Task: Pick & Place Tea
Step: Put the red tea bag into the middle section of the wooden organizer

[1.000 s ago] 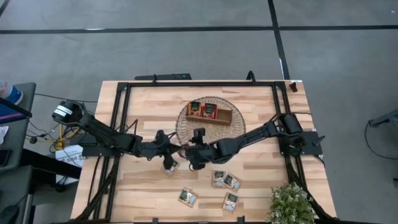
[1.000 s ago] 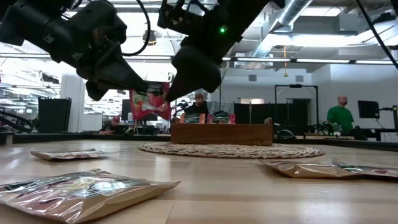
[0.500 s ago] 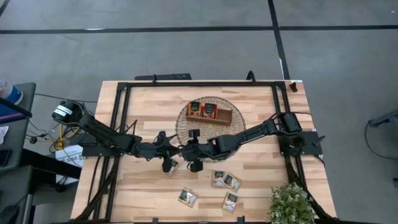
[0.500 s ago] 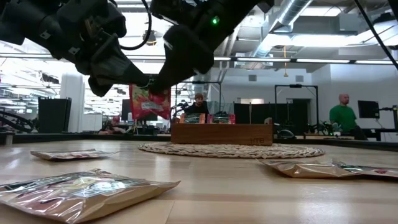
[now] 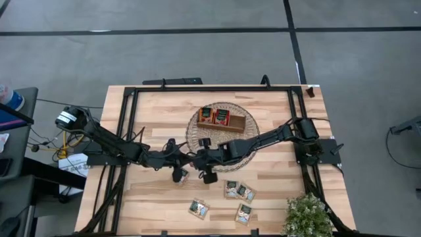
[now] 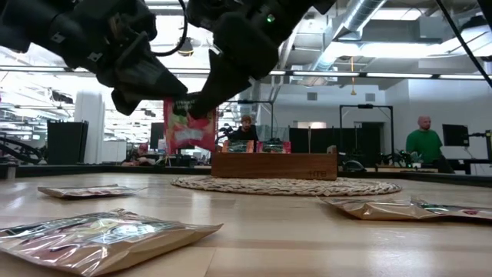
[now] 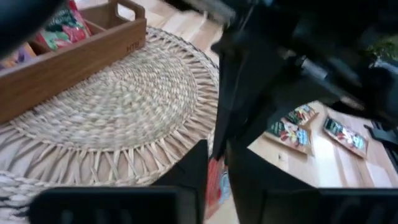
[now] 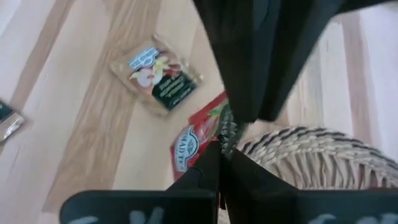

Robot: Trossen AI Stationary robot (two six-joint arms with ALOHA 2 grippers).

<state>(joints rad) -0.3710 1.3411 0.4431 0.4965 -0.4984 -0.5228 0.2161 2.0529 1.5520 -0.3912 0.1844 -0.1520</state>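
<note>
A red tea sachet (image 6: 191, 123) hangs in the air over the table's middle, near the wicker mat's edge; both grippers meet at its top. My right gripper (image 8: 221, 157) is shut on it and shows in the low view (image 6: 197, 105). My left gripper (image 7: 217, 167) reaches in from the table's left (image 6: 181, 95). Its fingers stand a narrow gap apart at the sachet's top. Several more sachets (image 5: 238, 191) lie flat on the table nearer the front edge, one (image 5: 182, 175) right below the grippers. My right gripper pinches the sachet's serrated top edge (image 8: 227, 132) between its two fingers, slanting down from the table's right. The sachet hangs upright below the fingers, clear of the table. My left gripper's fingers (image 7: 198, 163) stand either side of the same top edge; whether they touch it I cannot tell.
A round wicker mat (image 5: 197, 135) at the table's middle carries a wooden tray (image 5: 240, 123) with red sachets in it. A potted plant (image 5: 308, 216) stands at the near right corner. People show in the room behind the table in the low view.
My right gripper has turned at the wrist and shut on the top of the hanging sachet, next to my left gripper's fingers. The sachet has stayed in the air at about the same place.
</note>
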